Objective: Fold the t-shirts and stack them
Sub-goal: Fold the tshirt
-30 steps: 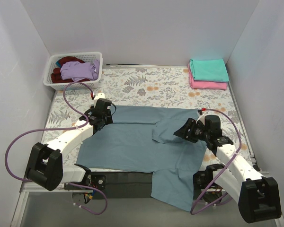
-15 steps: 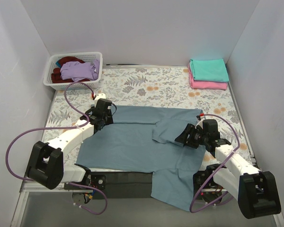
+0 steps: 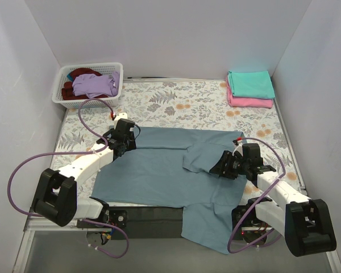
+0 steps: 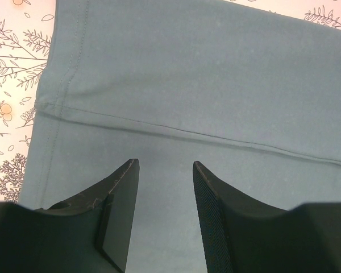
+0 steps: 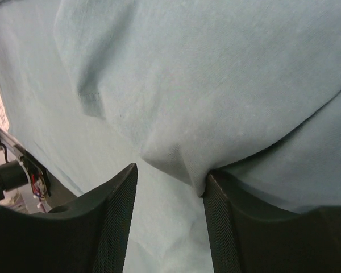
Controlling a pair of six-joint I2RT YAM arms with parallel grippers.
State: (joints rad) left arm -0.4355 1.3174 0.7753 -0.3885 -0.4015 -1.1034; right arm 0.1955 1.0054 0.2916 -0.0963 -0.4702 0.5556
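Note:
A large slate blue-grey t-shirt (image 3: 159, 170) lies spread on the floral table, one sleeve hanging over the near edge. Its right sleeve is folded inward over the body. My left gripper (image 3: 117, 149) is open over the shirt's upper left edge; in the left wrist view its jaws stand apart above flat cloth (image 4: 216, 85) with a seam. My right gripper (image 3: 220, 168) is open at the folded sleeve; in the right wrist view a fold of the cloth (image 5: 176, 162) lies between the jaws, against the right finger. Folded teal (image 3: 250, 83) and pink (image 3: 241, 102) t-shirts are stacked at the back right.
A white lattice basket (image 3: 64, 98) at the back left holds lilac (image 3: 94, 85) and dark red (image 3: 82, 72) shirts. White walls close in the table on three sides. Purple cables loop beside both arms.
My right gripper has moved down and slightly left along the folded sleeve, closer to the near edge. The left arm and the shirt's left side have stayed in place.

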